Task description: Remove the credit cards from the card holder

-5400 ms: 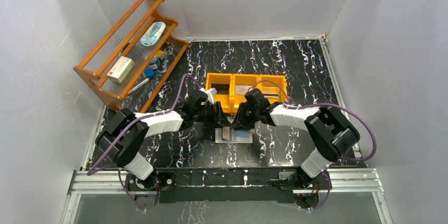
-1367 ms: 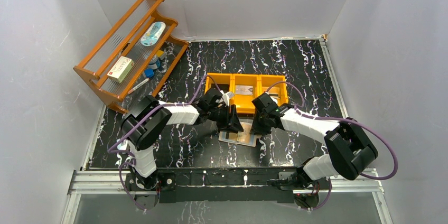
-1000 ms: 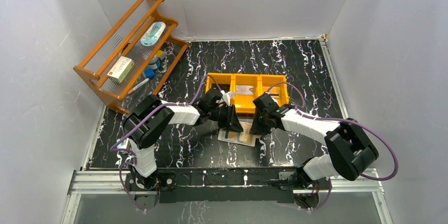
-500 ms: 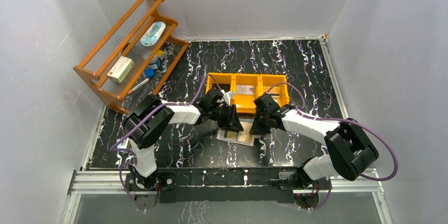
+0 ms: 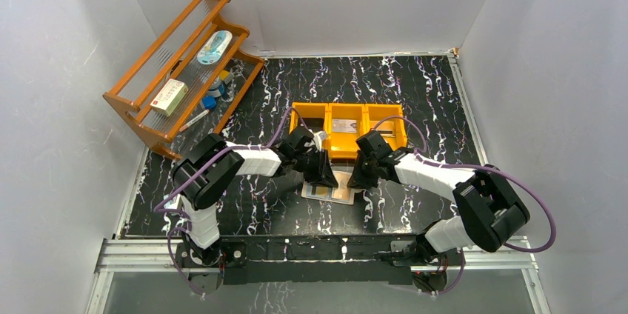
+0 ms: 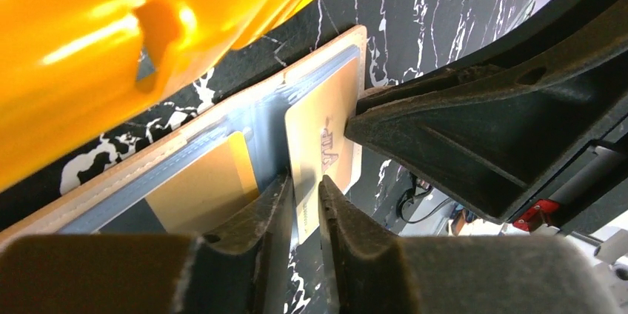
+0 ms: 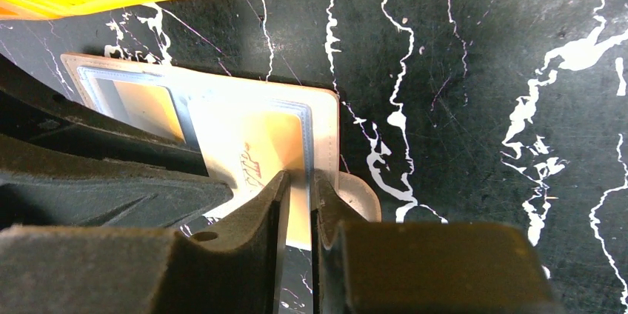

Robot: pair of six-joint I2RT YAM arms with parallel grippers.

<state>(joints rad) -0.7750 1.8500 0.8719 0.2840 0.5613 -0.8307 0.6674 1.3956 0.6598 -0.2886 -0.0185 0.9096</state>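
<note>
— Comparing with half a second ago, what changed?
— Your card holder crept slightly left on the desk; left claw pinches a gold card, right claw clamps the holder's edge.

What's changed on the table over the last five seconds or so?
Both arms swung their elbows rightward in the overhead view, and the flat beige card holder with silvery sleeves turned slightly in front of the orange three-compartment tray. The left gripper pinches a gold card; the right gripper clamps the holder's edge. The tray shifted slightly right; the wooden rack stayed put.
</note>
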